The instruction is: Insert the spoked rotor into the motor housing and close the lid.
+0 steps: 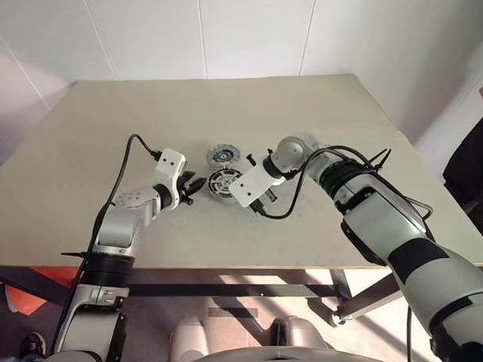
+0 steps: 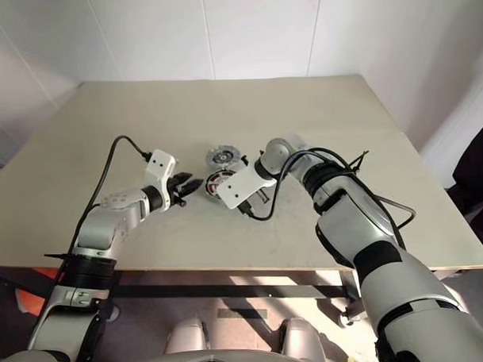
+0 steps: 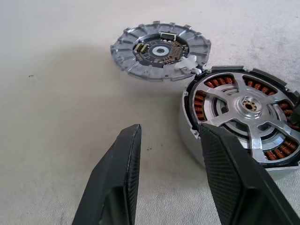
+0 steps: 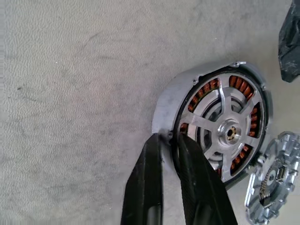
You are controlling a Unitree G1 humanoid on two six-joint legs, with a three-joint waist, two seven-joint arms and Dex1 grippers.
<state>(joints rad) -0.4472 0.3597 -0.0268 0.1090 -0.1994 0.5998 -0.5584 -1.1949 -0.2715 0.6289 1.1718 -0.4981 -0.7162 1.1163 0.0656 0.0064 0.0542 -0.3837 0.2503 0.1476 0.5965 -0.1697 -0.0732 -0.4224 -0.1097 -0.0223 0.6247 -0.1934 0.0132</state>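
right pincer [image 4: 169, 140] pinches motor housing [image 4: 165, 105] rim; spoked rotor [image 4: 225, 133] inside.

The worktop [image 1: 105, 138] is a flat, matte, light beige rectangular surface set against white walls. Two items lie directly on it, near its centre. The motor housing [image 1: 223, 182] sits flat, open side up, with copper-coloured coils visible around its inner rim. The spoked rotor [image 3: 248, 108] is seated inside the housing, its spokes and central hub facing up. The lid [image 1: 222, 156] lies flat just behind the housing, on the far side, its rim close to or touching the housing rim.
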